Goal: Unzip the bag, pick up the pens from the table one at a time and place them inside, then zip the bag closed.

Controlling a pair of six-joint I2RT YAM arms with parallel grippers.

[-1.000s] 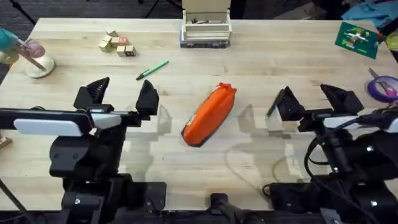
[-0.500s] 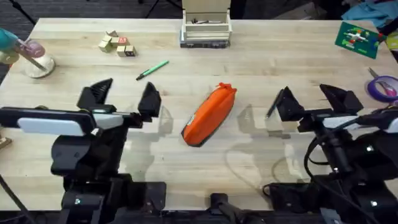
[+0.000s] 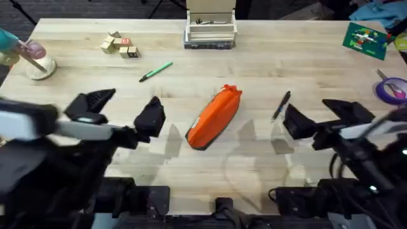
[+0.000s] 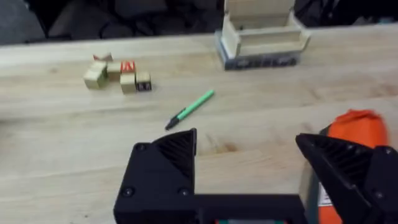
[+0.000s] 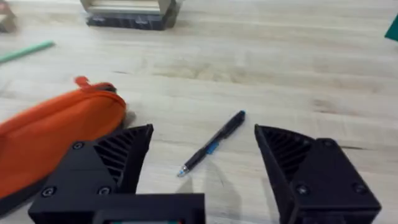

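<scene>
One bag lies near the middle of the worktop. It is long and bright orange, with a dark strip along its underside and a small orange tab at its far end. It lies at a slant, and its far end points toward the back edge of the worktop. It looks closed and puffy.

There are two pens. The green pen has a dark tip and lies on the bare wood between the bag and the back left corner. The dark pen is thin, with a little blue on it, and lies just to the right of the bag, not touching it.

There are two tools. The left tool hangs over the worktop to the left of the bag, its two black fingers spread wide with nothing between them. The right tool hangs to the right of the bag, near the dark pen, its fingers also spread wide and empty.

A small heap of wooden blocks sits near the back left corner. One wooden box stands at the middle of the back edge.
</scene>
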